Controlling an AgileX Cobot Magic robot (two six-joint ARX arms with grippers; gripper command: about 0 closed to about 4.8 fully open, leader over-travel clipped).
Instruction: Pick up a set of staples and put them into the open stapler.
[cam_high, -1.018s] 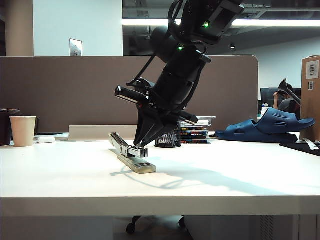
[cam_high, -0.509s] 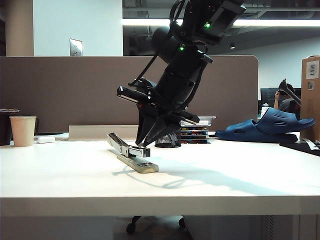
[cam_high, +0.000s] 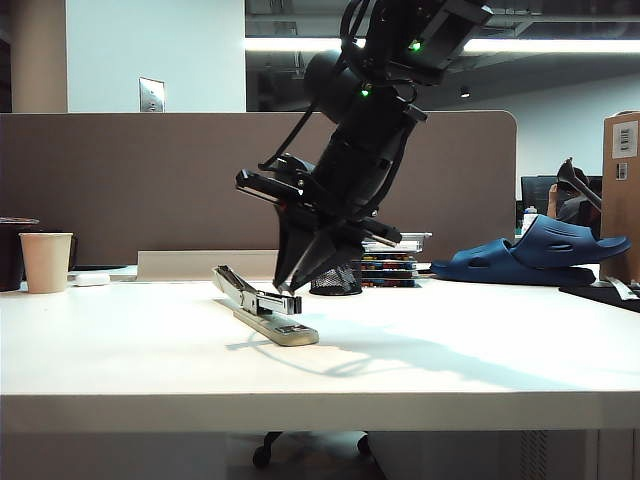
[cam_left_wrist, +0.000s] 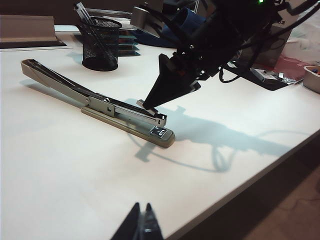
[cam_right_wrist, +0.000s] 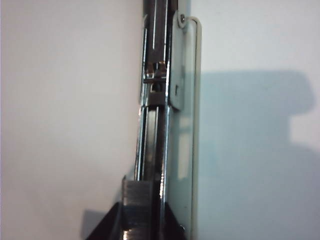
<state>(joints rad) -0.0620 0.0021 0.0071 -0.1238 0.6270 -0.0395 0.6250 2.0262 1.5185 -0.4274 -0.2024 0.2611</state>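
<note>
The open stapler (cam_high: 265, 312) lies on the white table, cream base down, its top arm swung back and low. In the right wrist view its silver magazine (cam_right_wrist: 152, 125) runs beside the beige base (cam_right_wrist: 184, 125). My right gripper (cam_high: 288, 290) points down at the magazine's front end (cam_left_wrist: 155, 117). The set of staples (cam_right_wrist: 136, 200), a small dark grey bar, sits between its fingers just over the magazine, with a gap to one finger. In the left wrist view the staples (cam_left_wrist: 140, 103) show at the right gripper's tip (cam_left_wrist: 145, 104). My left gripper (cam_left_wrist: 142, 205) is shut and empty, low over the table's near side.
A black mesh pen cup (cam_high: 336, 278) stands behind the stapler. A paper cup (cam_high: 46, 262) is at the far left. A blue sandal (cam_high: 540, 255) and a cardboard box (cam_high: 622, 190) are at the right. The table edge (cam_left_wrist: 240, 185) runs close to my left gripper.
The right gripper's tip and the stapler's front end have shifted slightly to the right. The left arm has not moved.
</note>
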